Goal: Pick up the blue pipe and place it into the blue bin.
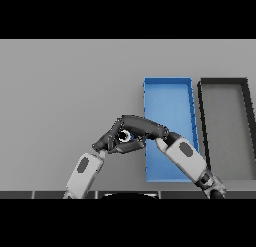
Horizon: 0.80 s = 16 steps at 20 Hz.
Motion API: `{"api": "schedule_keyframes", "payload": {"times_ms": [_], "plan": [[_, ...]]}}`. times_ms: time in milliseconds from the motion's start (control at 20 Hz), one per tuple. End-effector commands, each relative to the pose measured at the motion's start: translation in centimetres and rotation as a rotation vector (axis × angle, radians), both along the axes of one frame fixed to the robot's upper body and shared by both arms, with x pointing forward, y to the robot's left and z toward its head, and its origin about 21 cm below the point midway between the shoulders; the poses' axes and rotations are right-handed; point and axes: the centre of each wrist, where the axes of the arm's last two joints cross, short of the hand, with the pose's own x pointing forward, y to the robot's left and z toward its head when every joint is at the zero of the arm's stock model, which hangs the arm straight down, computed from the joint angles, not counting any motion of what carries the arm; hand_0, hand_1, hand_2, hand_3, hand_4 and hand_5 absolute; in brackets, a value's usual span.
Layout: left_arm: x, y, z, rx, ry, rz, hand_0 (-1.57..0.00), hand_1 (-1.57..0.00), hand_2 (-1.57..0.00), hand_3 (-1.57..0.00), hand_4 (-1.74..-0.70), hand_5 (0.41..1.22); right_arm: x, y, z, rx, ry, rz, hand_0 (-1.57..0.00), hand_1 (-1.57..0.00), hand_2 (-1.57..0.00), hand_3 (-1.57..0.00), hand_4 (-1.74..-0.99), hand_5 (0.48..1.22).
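Observation:
The blue pipe (132,137) shows only as a small blue patch with a pale round end, just left of the blue bin (167,98). My right hand (144,127) reaches in from the lower right across the bin's left wall, and its fingers curl round the pipe. My left hand (106,140) comes up from the lower left with its fingers fairly straight, meeting the right hand's fingertips beside the pipe. Most of the pipe is hidden by the two hands. I cannot tell whether it rests on the table or is lifted.
A dark grey bin (224,126) stands right next to the blue bin on its right. My right forearm (186,158) lies over the blue bin's near half. The grey table (65,91) stretches to the left and back.

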Motion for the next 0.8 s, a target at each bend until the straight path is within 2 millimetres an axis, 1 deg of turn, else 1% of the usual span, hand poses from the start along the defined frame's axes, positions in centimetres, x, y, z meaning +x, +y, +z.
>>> {"api": "schedule_keyframes", "payload": {"times_ms": [0, 100, 150, 200, 250, 300, 350, 400, 450, 500, 550, 600, 650, 750], "plan": [[0.0, 0.1, 0.0, 0.007, -0.001, 0.002, -1.57, -1.57, -1.57, -1.43, -1.73, 1.221, 0.0, 0.1, -0.3, 0.009, 0.005, -0.005, -1.51, -1.51, -1.51, -1.46, -1.71, 1.125], [0.3, 0.4, 0.1, 0.003, -0.026, 0.01, -1.57, -1.57, -1.57, -1.43, -1.73, 1.221, -0.5, 0.2, -0.2, 0.028, 0.013, -0.014, -1.53, -1.53, -1.53, -1.5, -1.721, 1.16], [0.1, 0.4, 0.0, 0.01, -0.025, 0.012, -1.57, -1.57, -1.57, -1.42, -1.73, 1.221, -0.5, 0.2, -0.4, 0.031, 0.026, -0.024, -1.54, -1.54, -1.54, -1.52, -1.725, 1.172], [0.4, 0.5, 0.1, 0.008, -0.04, 0.025, -1.57, -1.57, -1.57, -1.42, -1.73, 1.221, -0.5, 0.4, -0.2, 0.037, 0.022, -0.037, -1.55, -1.55, -1.55, -1.53, -1.728, 1.182], [0.5, 0.6, 0.2, 0.017, -0.077, 0.046, -1.57, -1.57, -1.57, -1.45, -1.72, 1.221, -0.5, 0.2, -0.2, 0.038, 0.012, -0.044, -1.55, -1.55, -1.55, -1.54, -1.731, 1.19], [0.4, 0.6, 0.1, 0.045, -0.086, 0.056, -1.46, -1.34, -1.29, -1.17, -1.6, 1.221, -0.4, 0.2, -0.4, 0.042, 0.007, -0.05, -1.56, -1.56, -1.56, -1.54, -1.733, 1.196], [0.3, 1.1, 0.0, 0.04, -0.088, 0.029, -1.17, -1.07, -1.03, -0.93, -1.47, 1.221, -0.5, 0.1, -0.2, 0.034, 0.007, -0.049, -1.56, -1.56, -1.56, -1.55, -1.734, 1.201], [0.2, 1.3, 0.1, 0.059, -0.083, 0.001, -0.94, -0.86, -0.83, -0.75, -1.37, 1.221, -0.6, 0.2, -0.1, 0.024, 0.012, -0.055, -1.56, -1.56, -1.56, -1.55, -1.736, 1.205], [0.4, 1.2, 0.2, 0.096, -0.084, -0.016, -0.75, -0.69, -0.66, -0.6, -1.28, 1.221, -0.9, 0.3, -0.3, 0.025, 0.022, -0.053, -1.56, -1.56, -1.56, -1.56, -1.737, 1.208], [0.5, 1.4, 0.1, 0.11, -0.087, -0.025, -0.6, -0.55, -0.53, -0.48, -1.21, 1.221, -1.0, 0.3, -0.4, 0.027, 0.024, -0.064, -1.56, -1.56, -1.56, -1.56, -1.738, 1.211], [0.3, 1.6, 0.1, 0.131, -0.102, -0.024, -0.48, -0.44, -0.42, -0.38, -1.14, 1.132, -1.0, 0.2, -0.2, 0.023, 0.026, -0.075, -1.57, -1.57, -1.57, -1.56, -1.738, 1.213], [0.4, 1.5, 0.2, 0.139, -0.095, -0.018, -0.38, -0.35, -0.34, -0.3, -1.08, 1.029, -1.0, 0.5, -0.1, 0.015, 0.024, -0.077, -1.57, -1.57, -1.57, -1.56, -1.739, 1.214], [0.3, 1.3, 0.0, 0.156, -0.076, -0.004, -0.31, -0.28, -0.27, -0.24, -1.05, 0.938, -0.9, 0.7, 0.2, 0.012, 0.021, -0.08, -1.57, -1.57, -1.57, -1.56, -1.739, 1.216], [0.0, 1.6, 0.1, 0.157, -0.05, 0.016, -0.2, -0.18, -0.17, -0.16, -1.0, 0.77, -1.1, 0.5, 0.1, 0.016, 0.01, -0.079, -1.57, -1.57, -1.57, -1.57, -1.74, 1.218]]}}
